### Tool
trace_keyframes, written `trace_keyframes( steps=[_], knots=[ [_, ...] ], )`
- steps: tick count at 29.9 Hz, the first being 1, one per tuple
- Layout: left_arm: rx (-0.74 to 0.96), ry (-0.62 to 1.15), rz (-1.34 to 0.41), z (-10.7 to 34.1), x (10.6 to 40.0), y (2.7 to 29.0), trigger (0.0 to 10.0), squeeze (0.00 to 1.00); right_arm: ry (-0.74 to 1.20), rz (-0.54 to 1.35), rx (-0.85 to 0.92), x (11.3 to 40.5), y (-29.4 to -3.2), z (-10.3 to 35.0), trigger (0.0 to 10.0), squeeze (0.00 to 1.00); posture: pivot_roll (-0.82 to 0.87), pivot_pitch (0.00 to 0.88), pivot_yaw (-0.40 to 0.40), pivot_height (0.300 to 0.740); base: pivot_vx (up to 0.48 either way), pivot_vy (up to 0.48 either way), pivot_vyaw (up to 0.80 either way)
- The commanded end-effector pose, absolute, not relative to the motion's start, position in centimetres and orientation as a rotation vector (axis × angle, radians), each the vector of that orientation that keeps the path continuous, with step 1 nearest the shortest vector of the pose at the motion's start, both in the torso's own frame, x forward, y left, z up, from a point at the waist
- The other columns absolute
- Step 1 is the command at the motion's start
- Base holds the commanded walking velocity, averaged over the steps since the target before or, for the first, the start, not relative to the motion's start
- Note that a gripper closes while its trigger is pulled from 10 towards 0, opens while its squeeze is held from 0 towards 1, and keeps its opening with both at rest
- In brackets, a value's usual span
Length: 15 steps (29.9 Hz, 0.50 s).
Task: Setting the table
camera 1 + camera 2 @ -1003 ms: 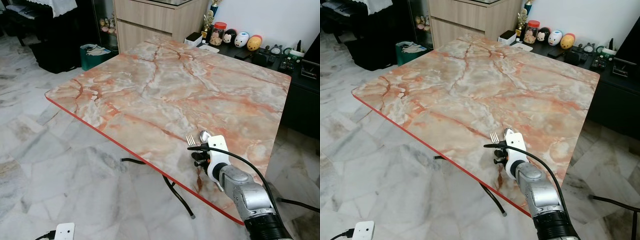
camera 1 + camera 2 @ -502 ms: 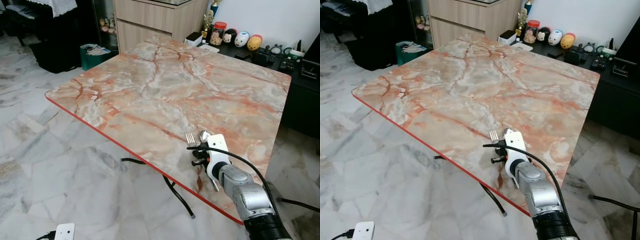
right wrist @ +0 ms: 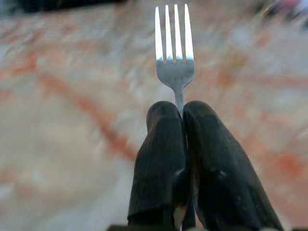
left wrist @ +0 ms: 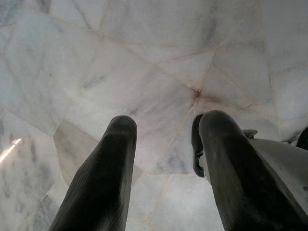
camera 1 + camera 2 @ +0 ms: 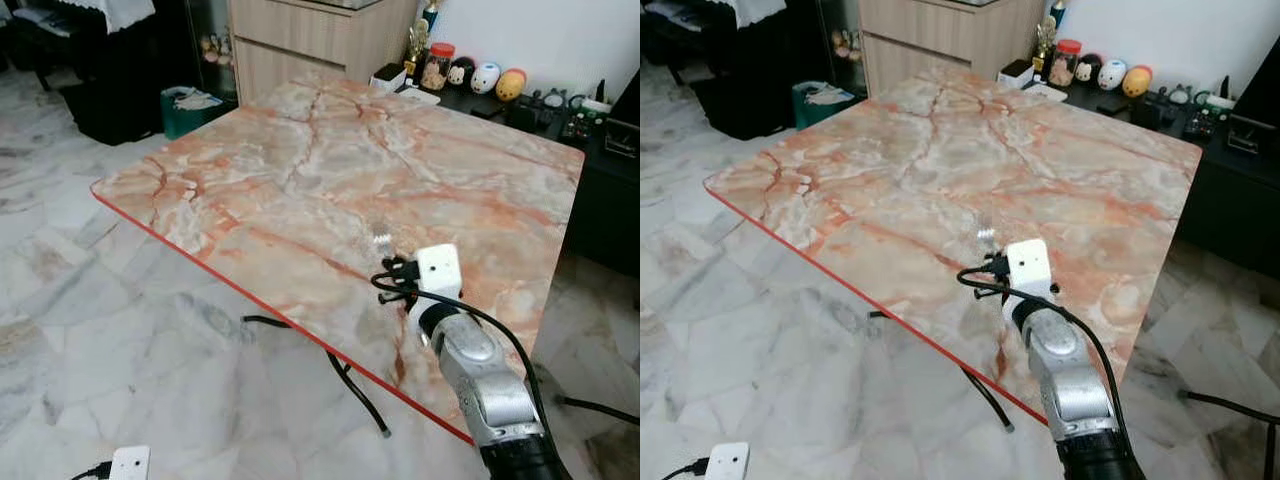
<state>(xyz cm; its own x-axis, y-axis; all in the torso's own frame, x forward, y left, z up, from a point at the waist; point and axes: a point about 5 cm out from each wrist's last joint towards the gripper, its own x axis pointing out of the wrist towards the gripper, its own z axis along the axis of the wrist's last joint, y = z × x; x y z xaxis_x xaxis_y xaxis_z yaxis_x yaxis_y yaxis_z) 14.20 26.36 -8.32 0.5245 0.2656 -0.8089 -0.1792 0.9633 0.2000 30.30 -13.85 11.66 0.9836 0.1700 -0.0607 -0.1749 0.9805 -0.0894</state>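
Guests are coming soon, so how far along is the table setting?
Barely started. Nothing but a spoon is laid on the marble table yet. In hand: the right pincer is shut on a fork, held over the table's near edge. The left pincer hangs open above the floor. Left: putting down the fork and everything else.

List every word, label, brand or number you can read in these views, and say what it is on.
None can be read.
Red-lidded jar on the dark sideboard: any label is too small to read.
Round toy figures beside it: faces, no readable lettering.
Fork in the right claw: no stamp visible.
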Motion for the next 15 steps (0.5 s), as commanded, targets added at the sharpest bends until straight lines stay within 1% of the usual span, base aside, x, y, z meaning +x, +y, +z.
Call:
trace_keyframes(
  steps=[1,2,3,4,8,11,15],
  knots=[
    [0.098,1.002,0.267,-8.6,13.6,26.2,10.0,0.0,-0.034,0.097,-0.109,30.1,-14.7,12.6,10.0,0.0,-0.01,0.0,-0.054,0.74,0.0,0.0,0.0],
    [0.098,1.002,0.266,-8.6,13.5,26.2,10.0,0.0,-0.067,0.042,-0.084,29.8,-15.2,12.6,10.0,0.0,-0.01,0.0,-0.057,0.74,0.0,0.0,0.0],
    [0.098,1.002,0.266,-8.6,13.5,26.2,10.0,0.0,-0.067,0.042,-0.084,29.8,-15.2,12.6,10.0,0.0,-0.01,0.0,-0.057,0.74,0.0,0.0,0.0],
    [0.099,1.003,0.264,-8.7,13.5,26.1,10.0,0.0,-0.111,-0.001,-0.097,29.4,-15.9,12.7,10.0,0.0,-0.01,0.0,-0.058,0.74,0.0,0.0,0.0],
    [0.101,1.007,0.25,-8.7,13.4,26.0,10.0,0.0,-0.17,-0.084,-0.132,28.8,-17.2,12.5,10.0,0.0,-0.01,0.0,-0.062,0.74,0.0,0.0,0.0],
    [0.102,1.008,0.246,-8.7,13.4,25.9,10.0,0.0,-0.187,-0.107,-0.145,28.6,-17.8,12.3,10.0,0.0,-0.01,0.0,-0.064,0.74,0.0,0.0,0.0],
    [0.105,1.009,0.239,-8.8,13.4,25.9,10.0,0.0,-0.192,-0.099,-0.147,28.9,-17.7,12.1,10.0,0.0,-0.01,0.0,-0.063,0.74,0.0,0.0,0.0]
  ],
)
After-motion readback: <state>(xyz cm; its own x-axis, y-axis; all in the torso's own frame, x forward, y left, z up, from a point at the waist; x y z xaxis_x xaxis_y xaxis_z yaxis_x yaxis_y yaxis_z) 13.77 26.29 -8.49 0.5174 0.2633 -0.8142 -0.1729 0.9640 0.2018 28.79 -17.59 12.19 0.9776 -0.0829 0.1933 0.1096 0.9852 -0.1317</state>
